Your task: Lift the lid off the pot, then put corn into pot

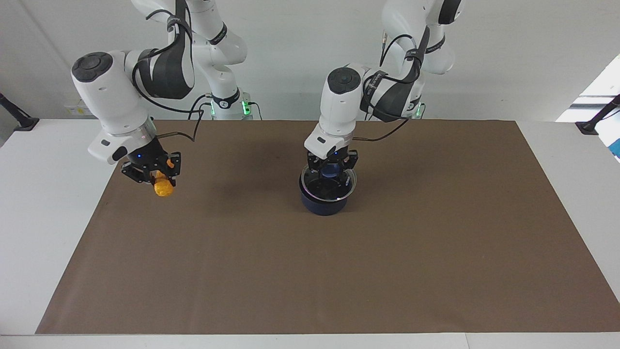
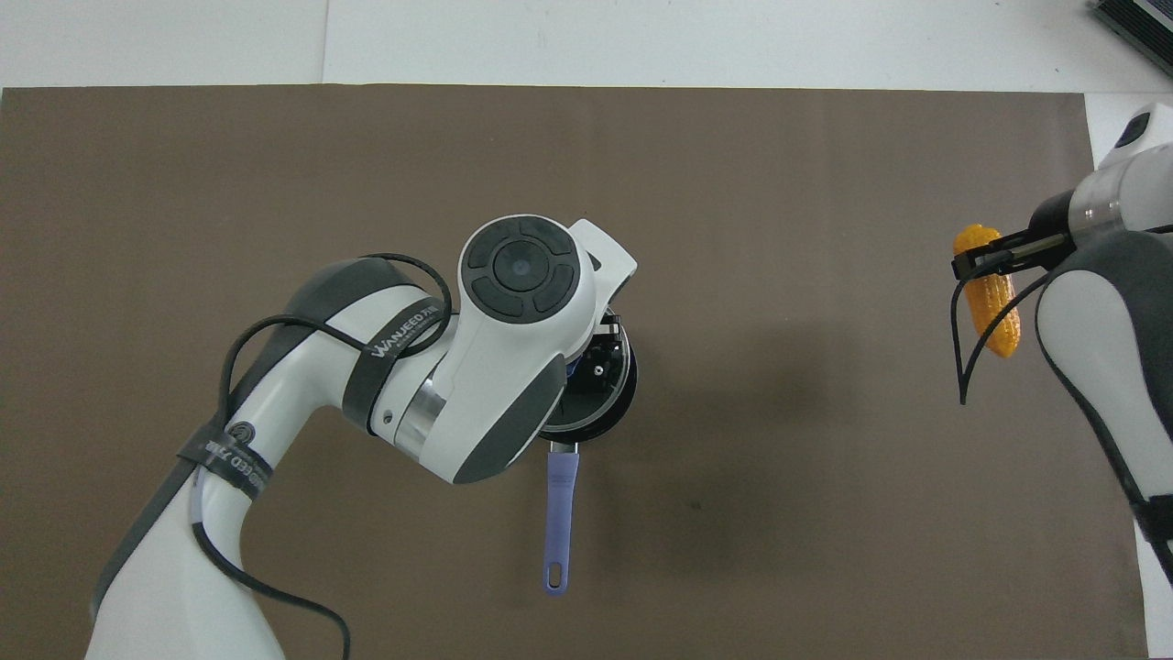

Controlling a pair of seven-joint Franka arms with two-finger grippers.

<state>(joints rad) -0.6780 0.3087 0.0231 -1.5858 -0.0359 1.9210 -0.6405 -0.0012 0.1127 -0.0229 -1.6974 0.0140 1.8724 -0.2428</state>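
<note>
The dark blue pot (image 1: 323, 206) stands on the brown mat near the middle, and its long blue handle (image 2: 558, 513) points toward the robots. The glass lid (image 1: 315, 190) lies on the pot's rim or barely above it; I cannot tell which. My left gripper (image 1: 332, 170) comes straight down over the pot and is shut on the lid's blue knob (image 1: 332, 170). In the overhead view the left wrist hides most of the lid (image 2: 621, 394). My right gripper (image 1: 161, 178) is shut on the orange-yellow corn (image 1: 163, 188) and holds it above the mat's edge at the right arm's end. The corn also shows in the overhead view (image 2: 990, 298).
The brown mat (image 1: 310, 271) covers most of the white table (image 1: 43, 203). Cables loop from both wrists. Black clamp stands sit at both table ends near the robots (image 1: 19, 118).
</note>
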